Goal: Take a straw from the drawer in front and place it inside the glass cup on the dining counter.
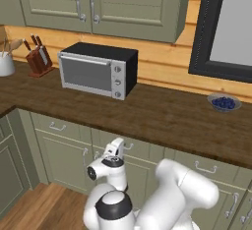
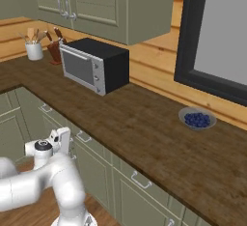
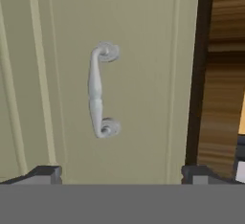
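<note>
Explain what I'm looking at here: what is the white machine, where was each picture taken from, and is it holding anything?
The white machine is a robot arm on a mobile base in a rendered kitchen. Two pictures come from cameras behind it, left and right; the third looks out from its hand. Its gripper is open and holds nothing, facing a closed green drawer with a silver handle. On the dark wooden worktop stand a toaster oven, a knife block, a white utensil pot and a bowl of blueberries.
</note>
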Controlling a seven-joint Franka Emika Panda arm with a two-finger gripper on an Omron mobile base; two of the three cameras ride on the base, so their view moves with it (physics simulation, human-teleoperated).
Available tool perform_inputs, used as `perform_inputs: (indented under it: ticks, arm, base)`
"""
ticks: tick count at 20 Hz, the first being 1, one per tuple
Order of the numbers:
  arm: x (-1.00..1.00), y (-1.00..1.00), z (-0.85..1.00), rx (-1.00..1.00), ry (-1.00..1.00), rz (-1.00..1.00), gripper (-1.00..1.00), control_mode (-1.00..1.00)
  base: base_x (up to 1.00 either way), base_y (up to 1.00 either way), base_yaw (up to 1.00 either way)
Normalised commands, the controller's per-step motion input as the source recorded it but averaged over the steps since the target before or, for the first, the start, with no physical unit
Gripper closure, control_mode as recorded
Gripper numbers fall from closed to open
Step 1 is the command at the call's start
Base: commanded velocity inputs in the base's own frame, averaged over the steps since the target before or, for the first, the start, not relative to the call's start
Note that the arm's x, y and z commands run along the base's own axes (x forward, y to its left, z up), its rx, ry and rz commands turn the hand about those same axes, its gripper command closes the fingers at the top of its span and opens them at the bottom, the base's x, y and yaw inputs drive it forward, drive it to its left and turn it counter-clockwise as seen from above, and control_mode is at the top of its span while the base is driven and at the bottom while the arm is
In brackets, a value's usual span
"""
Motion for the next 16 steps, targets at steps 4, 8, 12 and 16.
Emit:
perform_inputs:
  ticks: [4,8,12,16]
  arm:
    - [0.34,0.17,-0.12,0.00,0.00,0.00,-1.00,-1.00]
    - [0.33,0.03,-0.06,0.00,0.00,0.00,-1.00,-1.00]
    - [0.16,0.00,-0.29,-0.01,0.00,0.00,-1.00,-1.00]
    - [0.13,0.00,-0.26,0.00,-0.01,0.00,-1.00,-1.00]
  base:
    - [0.00,0.00,0.00]
    - [0.00,0.00,0.00]
    - [0.00,0.00,0.00]
    - [0.00,0.00,0.00]
